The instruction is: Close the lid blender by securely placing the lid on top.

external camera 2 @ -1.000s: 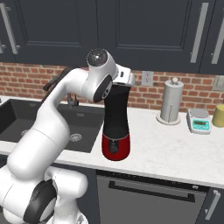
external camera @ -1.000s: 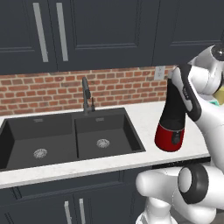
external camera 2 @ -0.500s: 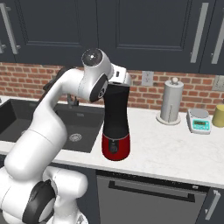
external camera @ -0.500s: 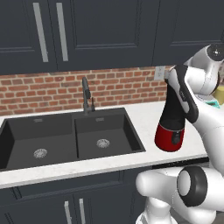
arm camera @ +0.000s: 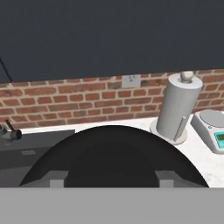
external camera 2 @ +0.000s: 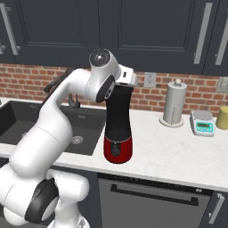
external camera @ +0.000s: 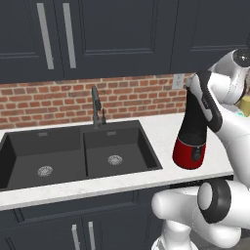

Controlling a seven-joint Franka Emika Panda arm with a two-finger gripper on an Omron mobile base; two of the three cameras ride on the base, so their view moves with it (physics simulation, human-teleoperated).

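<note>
The red and black blender [external camera 2: 118,129] stands on the white worktop [external camera 2: 178,153], just beside the sink [external camera: 73,156], and the robot's hand is right at the top of its black jar. In the hand view a big round black shape, most likely the lid [arm camera: 112,157], sits close below the pincer [arm camera: 107,178]. I cannot tell if the pincer is clenched or let go, or if the lid is pushed all the way on, so that part may be left to do.

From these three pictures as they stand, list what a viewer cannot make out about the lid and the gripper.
- Top of the blender, right base view: the hand covers it, so the lid's seating is hidden.
- Blender, left base view: the forearm hides its mouth.
- Hand view: a dark dome, lid or jar undecidable.
- Gripper: open or shut cannot be told.
</note>
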